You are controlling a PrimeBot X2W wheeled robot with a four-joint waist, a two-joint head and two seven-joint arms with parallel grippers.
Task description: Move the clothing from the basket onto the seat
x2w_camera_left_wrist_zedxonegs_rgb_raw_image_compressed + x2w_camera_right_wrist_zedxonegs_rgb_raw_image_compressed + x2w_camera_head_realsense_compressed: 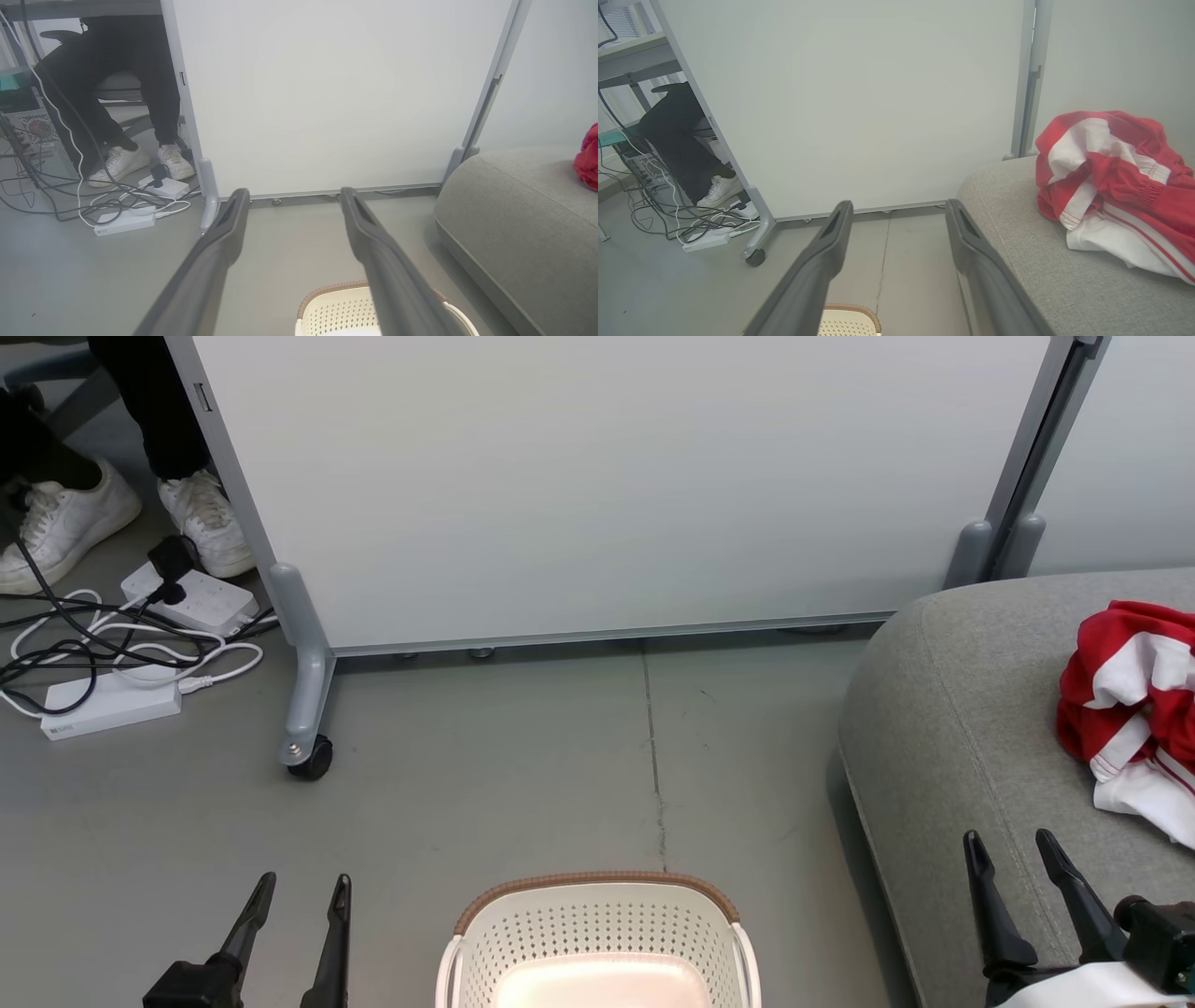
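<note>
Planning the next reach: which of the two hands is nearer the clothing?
The right hand, open beside the grey seat where the red-and-white clothing lies; the left hand is over the floor, with the basket between them.

Red-and-white clothing [1134, 709] lies in a crumpled bundle on the grey fabric seat [962, 728], at 3 o'clock in the head view, its white panels and thin striped trim spilling toward 4 o'clock. The seat, rounded at its edges and seamed, spans 3 to 5 o'clock. The cream perforated basket [597, 879], brown-rimmed, stands upright on the floor [523, 784] at 6 o'clock, apart from the seat, its pale bottom in plain sight
</note>
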